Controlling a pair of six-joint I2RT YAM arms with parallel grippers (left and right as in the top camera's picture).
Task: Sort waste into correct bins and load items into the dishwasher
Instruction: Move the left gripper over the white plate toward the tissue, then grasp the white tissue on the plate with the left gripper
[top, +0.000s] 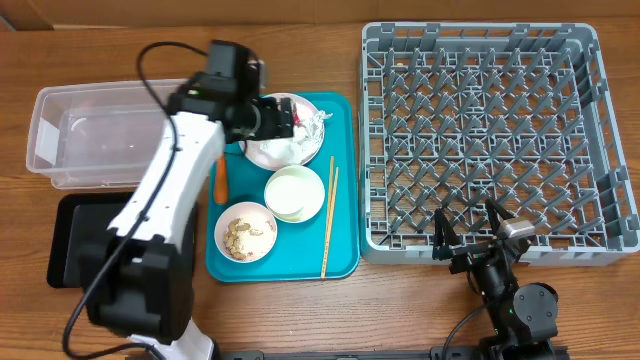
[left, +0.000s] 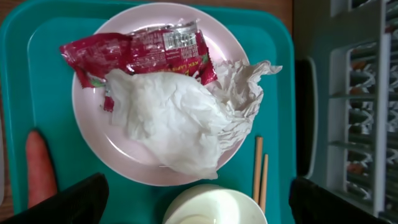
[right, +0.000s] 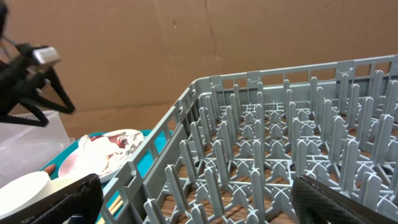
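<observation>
A pale-pink plate (left: 124, 149) on the teal tray holds a crumpled red-and-silver wrapper (left: 140, 53) and a crumpled white tissue (left: 174, 118); the plate also shows in the overhead view (top: 262, 155). My left gripper (left: 196, 202) hovers open and empty above it. A white cup (top: 295, 192), a bowl of beige scraps (top: 245, 231), the chopsticks (top: 329, 220) and a carrot (top: 218, 177) lie on the tray. My right gripper (top: 470, 228) is open at the grey dish rack's (top: 480, 40) front edge.
The clear tub (top: 95, 135) stands at the far left, the black tray (top: 70, 240) in front of it, partly under my left arm. The teal tray (top: 345, 265) sits between them and the rack. Cardboard wall behind.
</observation>
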